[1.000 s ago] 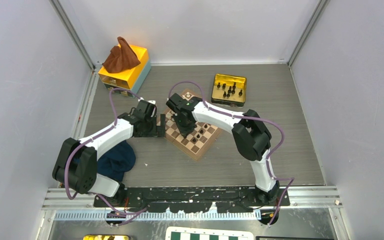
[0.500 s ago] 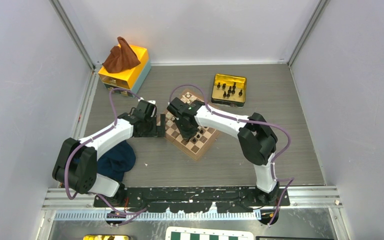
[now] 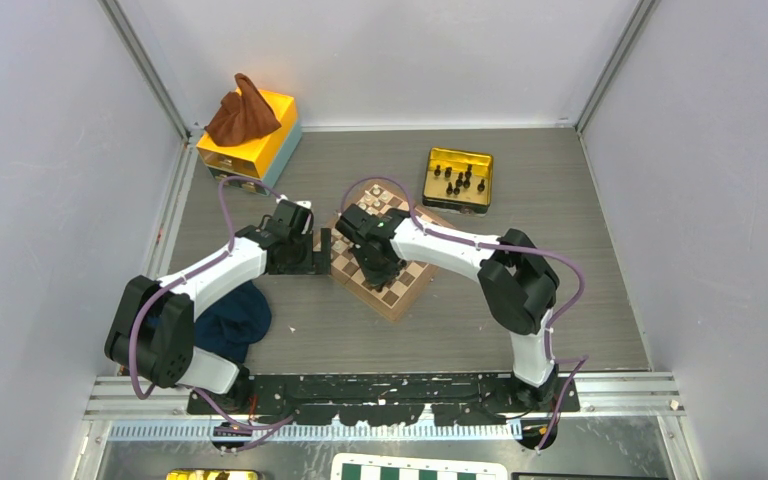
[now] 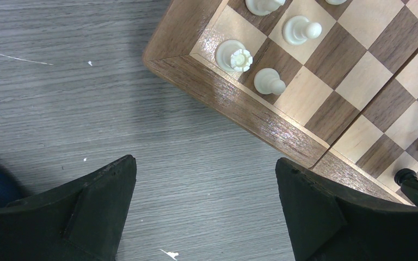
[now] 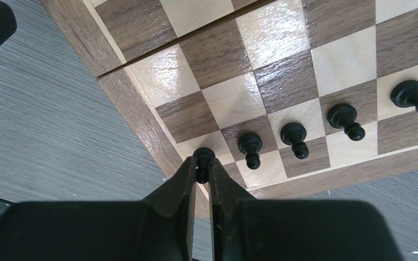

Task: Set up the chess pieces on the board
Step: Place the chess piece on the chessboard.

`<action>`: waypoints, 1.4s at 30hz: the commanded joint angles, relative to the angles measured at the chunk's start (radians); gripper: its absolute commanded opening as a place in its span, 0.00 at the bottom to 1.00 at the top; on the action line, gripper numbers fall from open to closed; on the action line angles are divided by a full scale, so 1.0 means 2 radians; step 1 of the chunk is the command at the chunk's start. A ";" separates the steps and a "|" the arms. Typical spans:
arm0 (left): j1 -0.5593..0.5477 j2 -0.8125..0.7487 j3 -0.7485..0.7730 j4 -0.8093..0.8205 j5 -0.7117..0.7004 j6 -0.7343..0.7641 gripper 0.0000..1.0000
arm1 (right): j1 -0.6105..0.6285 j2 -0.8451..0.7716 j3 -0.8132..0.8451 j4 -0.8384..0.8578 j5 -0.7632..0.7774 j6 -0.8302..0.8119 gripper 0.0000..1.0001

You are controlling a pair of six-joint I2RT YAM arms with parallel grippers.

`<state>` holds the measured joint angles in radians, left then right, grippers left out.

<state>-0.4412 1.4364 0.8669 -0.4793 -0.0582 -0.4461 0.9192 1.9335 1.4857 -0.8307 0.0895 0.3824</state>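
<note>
I have the board (image 3: 397, 293) near the middle of the desk, turned so its corners point at the desk's edges rather than its sides. My right gripper (image 5: 202, 166) is pressed almost together, pinching one black chess piece (image 5: 203, 157) between its fingertips. That piece is upright, with its long axis in line with the fingers, its base toward the board and its head up between the pads. It sits over a light square just inside the brown rim, but I cannot tell whether the base touches the wood. Four more black pieces (image 5: 294, 136) stand upright in a line along the same edge, one to a square. My left gripper (image 4: 204, 168) is spread wide and holds nothing. It hangs over bare desk just beside the board's rim on the left-edge side, close to three cream pieces (image 4: 269, 82). Further black pieces stand in a gold tin (image 3: 434, 170) toward the desk's far edge.
</note>
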 commanded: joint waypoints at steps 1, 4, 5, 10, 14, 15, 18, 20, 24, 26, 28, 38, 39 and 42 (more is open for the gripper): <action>-0.002 -0.006 0.011 0.017 0.008 -0.006 1.00 | 0.003 -0.036 -0.006 0.013 0.009 0.009 0.13; -0.002 -0.006 0.011 0.017 0.007 -0.006 1.00 | 0.003 -0.033 -0.007 0.015 0.007 0.008 0.13; -0.002 -0.006 0.011 0.017 0.007 -0.006 1.00 | 0.004 -0.033 -0.007 0.016 0.007 0.008 0.13; -0.002 -0.005 0.011 0.017 0.007 -0.006 1.00 | 0.003 -0.030 -0.008 0.018 0.005 0.008 0.13; -0.002 -0.005 0.011 0.017 0.007 -0.006 1.00 | 0.003 -0.029 -0.008 0.019 0.005 0.007 0.14; -0.002 -0.005 0.011 0.017 0.007 -0.006 1.00 | 0.003 -0.029 -0.008 0.019 0.005 0.007 0.14; -0.002 -0.005 0.011 0.017 0.007 -0.006 1.00 | 0.003 -0.027 -0.010 0.019 0.004 0.007 0.16; -0.002 -0.005 0.011 0.017 0.007 -0.006 1.00 | 0.003 -0.026 -0.010 0.019 0.003 0.007 0.18; -0.002 -0.004 0.011 0.017 0.008 -0.006 1.00 | 0.003 -0.026 -0.010 0.019 0.001 0.007 0.21; -0.002 -0.004 0.011 0.017 0.008 -0.006 1.00 | 0.003 -0.026 -0.010 0.019 0.001 0.007 0.23; -0.002 -0.004 0.011 0.017 0.008 -0.006 1.00 | 0.003 -0.026 -0.009 0.019 0.001 0.007 0.26; -0.003 -0.005 0.011 0.017 0.008 -0.007 1.00 | 0.004 -0.030 -0.003 0.016 0.002 0.006 0.31; -0.003 -0.005 0.011 0.017 0.007 -0.007 1.00 | 0.003 -0.030 -0.001 0.015 0.002 0.005 0.31; -0.003 -0.005 0.011 0.017 0.006 -0.006 1.00 | 0.004 -0.033 0.006 0.010 0.004 0.005 0.31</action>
<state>-0.4431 1.4364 0.8669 -0.4793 -0.0578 -0.4477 0.9211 1.9282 1.4605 -0.8120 0.0914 0.3939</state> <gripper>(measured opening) 0.996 0.309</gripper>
